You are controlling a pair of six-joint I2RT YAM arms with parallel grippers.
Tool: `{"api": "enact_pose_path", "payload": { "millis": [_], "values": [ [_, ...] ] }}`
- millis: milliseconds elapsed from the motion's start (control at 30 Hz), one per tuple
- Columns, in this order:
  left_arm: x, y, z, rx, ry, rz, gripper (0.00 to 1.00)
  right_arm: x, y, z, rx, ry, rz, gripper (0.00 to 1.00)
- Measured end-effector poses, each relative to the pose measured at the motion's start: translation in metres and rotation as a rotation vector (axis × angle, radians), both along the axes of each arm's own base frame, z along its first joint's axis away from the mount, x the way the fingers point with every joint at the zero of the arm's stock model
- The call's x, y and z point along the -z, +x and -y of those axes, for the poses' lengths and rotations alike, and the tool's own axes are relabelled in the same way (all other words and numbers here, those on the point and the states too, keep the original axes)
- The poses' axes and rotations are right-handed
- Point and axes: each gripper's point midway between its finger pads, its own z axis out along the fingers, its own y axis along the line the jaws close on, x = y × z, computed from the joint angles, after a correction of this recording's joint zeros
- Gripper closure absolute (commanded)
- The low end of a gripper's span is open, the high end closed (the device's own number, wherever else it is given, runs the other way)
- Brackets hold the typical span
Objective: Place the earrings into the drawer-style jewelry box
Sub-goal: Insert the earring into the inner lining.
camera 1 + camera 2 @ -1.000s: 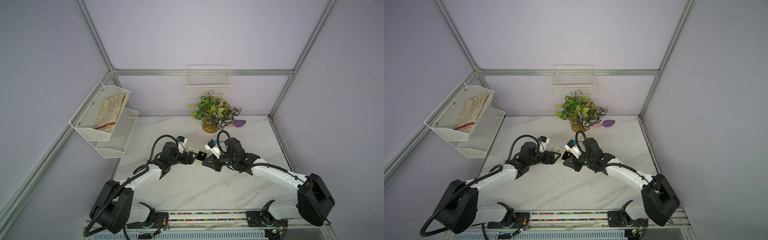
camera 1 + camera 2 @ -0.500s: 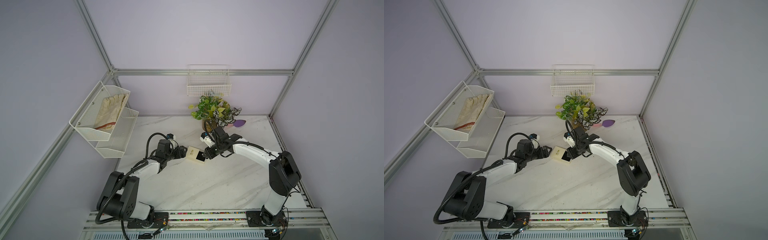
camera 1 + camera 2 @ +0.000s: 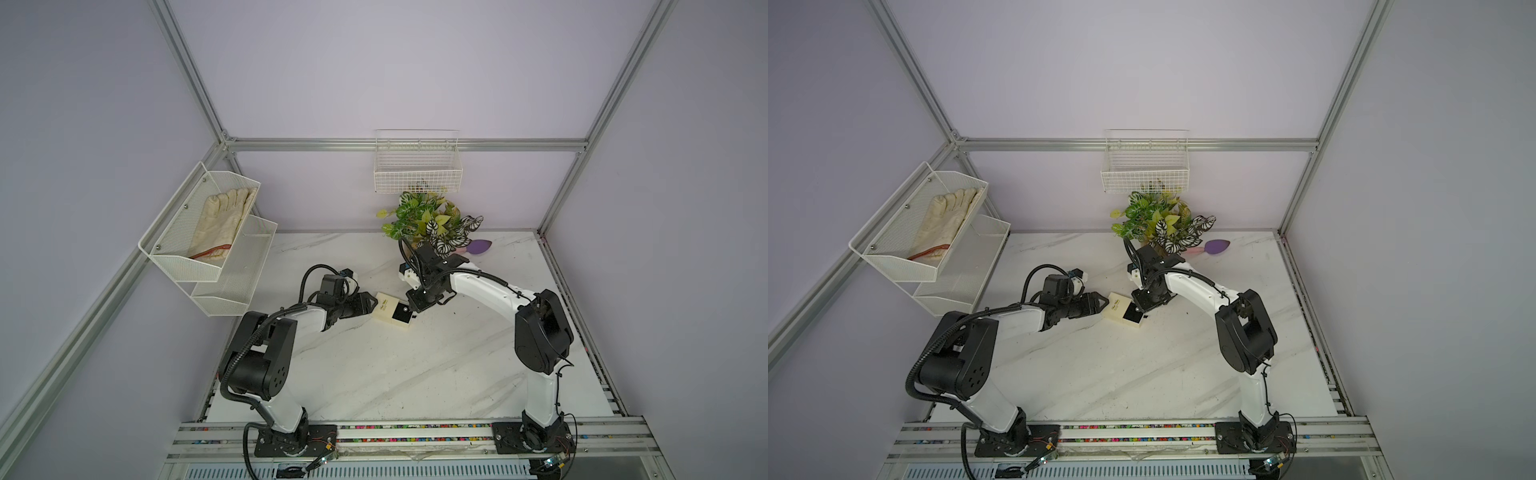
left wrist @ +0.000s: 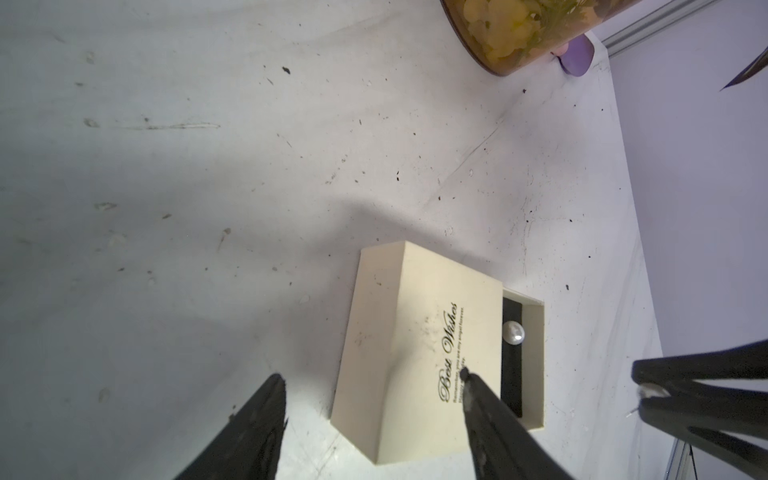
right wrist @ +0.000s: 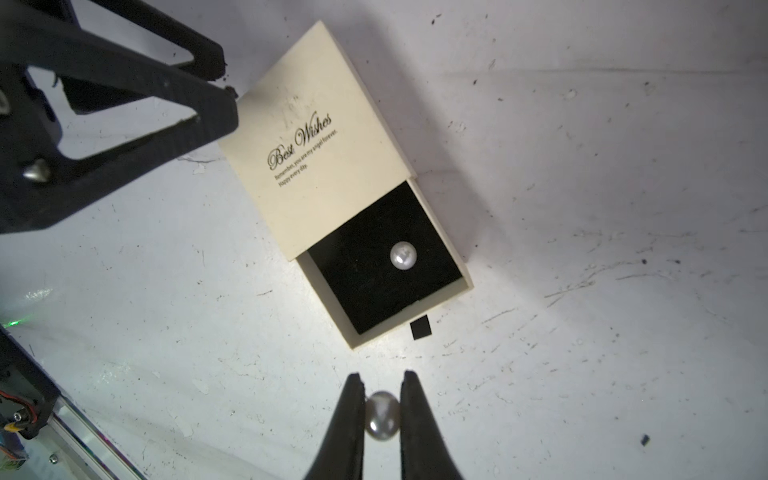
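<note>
Black right gripper [image 5: 382, 376], arm arched down, pinches a round pearly stud [image 5: 382, 415]; low left gripper [image 4: 370, 375] gapes at cream cardboard box [image 4: 415, 311].

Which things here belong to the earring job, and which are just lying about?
Job: jewelry box, tray pulled out; one earring on its lining; second earring in the right gripper; left gripper at the box.
Lying about: potted plant, purple object, glove, wire basket.
</note>
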Motion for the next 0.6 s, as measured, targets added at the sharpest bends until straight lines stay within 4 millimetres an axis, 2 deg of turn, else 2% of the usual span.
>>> {"api": "enact_pose_path", "payload": {
  "millis": [200, 333, 600],
  "values": [
    [0.007, 0.004, 0.004, 0.014, -0.009, -0.022, 0.44, -0.002, 0.003, -0.006, -0.007, -0.008, 0.007, 1.0],
    [0.015, 0.003, 0.004, 0.015, -0.006, -0.042, 0.49, 0.007, 0.002, -0.011, -0.019, -0.032, -0.001, 1.0],
    [0.014, 0.006, 0.006, 0.023, -0.014, -0.036, 0.57, 0.019, 0.0, -0.02, -0.039, -0.074, -0.019, 1.0]
  ]
}}
